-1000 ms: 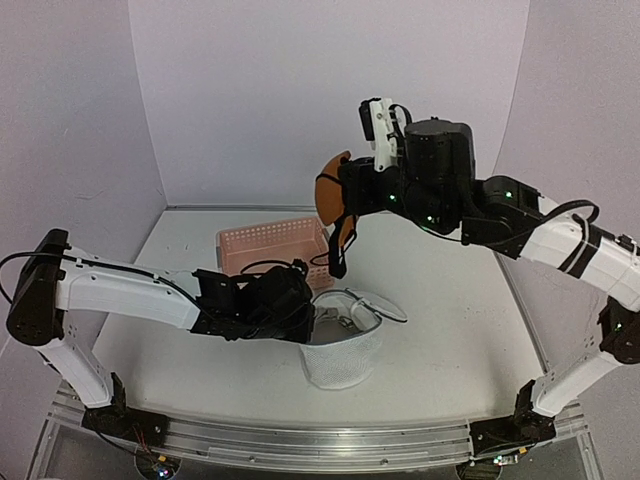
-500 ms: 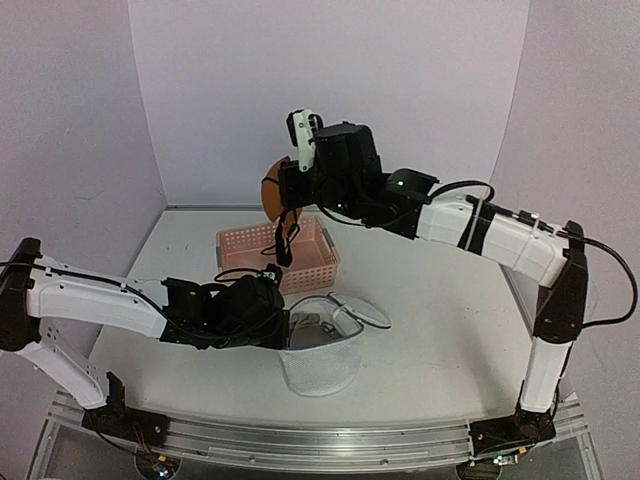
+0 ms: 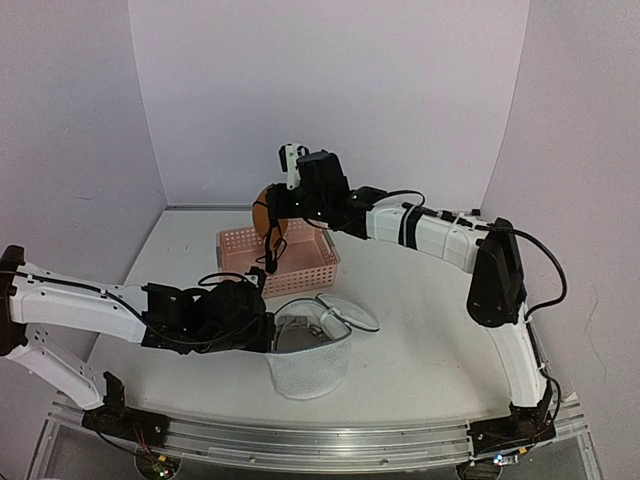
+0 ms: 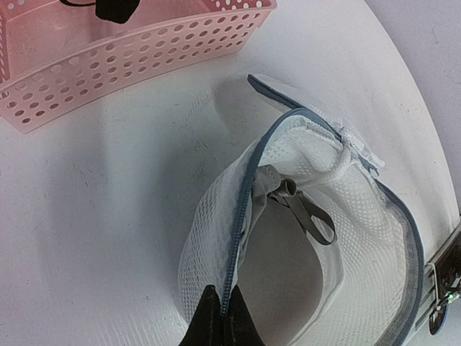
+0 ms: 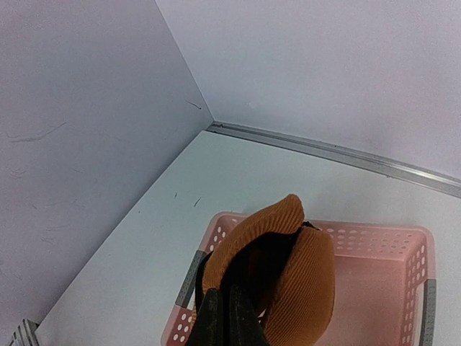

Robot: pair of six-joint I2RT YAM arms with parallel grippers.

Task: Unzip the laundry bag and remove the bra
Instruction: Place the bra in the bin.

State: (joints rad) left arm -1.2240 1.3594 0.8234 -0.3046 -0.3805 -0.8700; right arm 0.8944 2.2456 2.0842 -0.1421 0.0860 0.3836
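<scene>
1 orange bra [image 5: 292, 277] hangs from the right tool [image 5: 229, 299] over the basket [image 5: 378, 236].

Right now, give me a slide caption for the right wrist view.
Right fingers pinch the orange bra above the pink lattice basket on the white table.

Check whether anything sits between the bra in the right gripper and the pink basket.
Nothing visible does. The bra hangs from the shut right gripper above the pink basket, its black strap dangling toward the open top.
</scene>
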